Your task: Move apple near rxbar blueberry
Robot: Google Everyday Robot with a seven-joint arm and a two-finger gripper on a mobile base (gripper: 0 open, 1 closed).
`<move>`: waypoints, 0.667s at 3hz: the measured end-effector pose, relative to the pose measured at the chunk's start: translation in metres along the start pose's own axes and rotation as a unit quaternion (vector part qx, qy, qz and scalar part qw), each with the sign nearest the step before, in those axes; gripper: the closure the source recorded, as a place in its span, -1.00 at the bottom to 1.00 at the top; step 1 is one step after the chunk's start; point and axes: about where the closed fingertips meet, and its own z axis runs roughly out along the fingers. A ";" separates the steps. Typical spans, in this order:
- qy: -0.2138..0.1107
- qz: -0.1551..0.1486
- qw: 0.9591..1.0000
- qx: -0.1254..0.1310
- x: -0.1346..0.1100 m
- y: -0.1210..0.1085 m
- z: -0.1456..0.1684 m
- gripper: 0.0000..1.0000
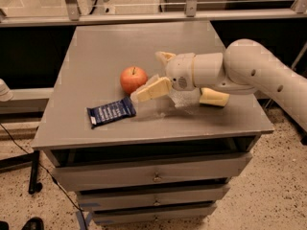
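Sponge (214, 98) partly hidden behind arm. White lettering on rxbar blueberry (111, 113) unreadable. End effector (147, 76) spread open, gripping nothing, just beside apple (133, 79). Apple rests on counter (96, 47), near bar, not touching.

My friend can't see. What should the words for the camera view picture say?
A red apple sits on a gray table, close to the dark blue rxbar blueberry. The robot's gripper hangs open beside the apple, not holding it.
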 end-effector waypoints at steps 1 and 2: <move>0.006 -0.031 0.998 0.058 -0.006 -0.003 -0.060 -1.00; 0.029 -0.064 0.985 0.160 -0.015 -0.036 -0.159 -1.00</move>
